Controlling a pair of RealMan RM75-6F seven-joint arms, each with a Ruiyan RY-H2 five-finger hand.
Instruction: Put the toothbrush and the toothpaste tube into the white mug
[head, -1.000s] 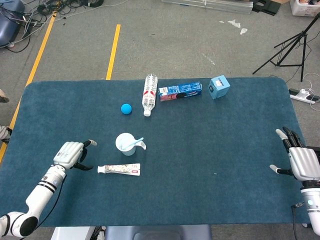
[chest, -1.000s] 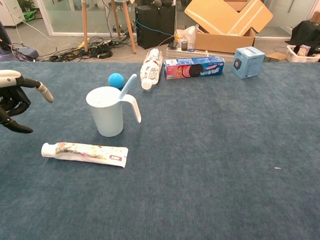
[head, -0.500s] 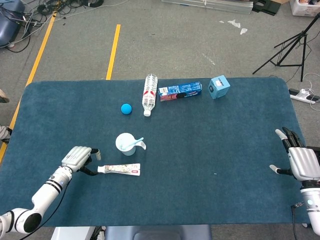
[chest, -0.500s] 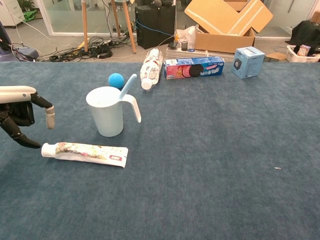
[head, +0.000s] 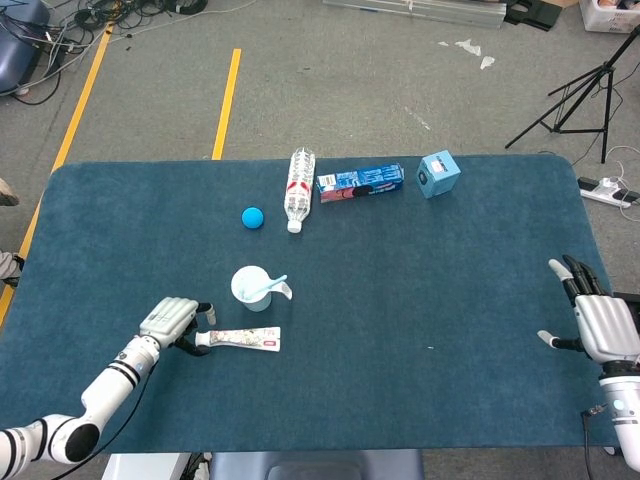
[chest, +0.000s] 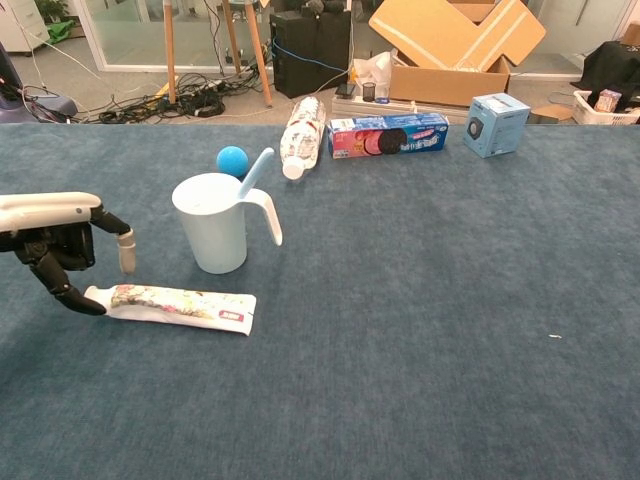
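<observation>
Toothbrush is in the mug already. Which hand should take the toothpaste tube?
Left. The left hand is already at the cap end of the toothpaste tube, beside the mug. The right hand sits at the right table edge.

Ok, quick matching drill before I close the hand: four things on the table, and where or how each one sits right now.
Things:
1. toothbrush
2. toothpaste tube
3. water bottle
4. left hand

States:
A. lying flat in front of the white mug
B. at the tube's cap end
C. standing in the mug
D. lying on its side by the blue ball

Pairs: 1-C, 2-A, 3-D, 4-B
</observation>
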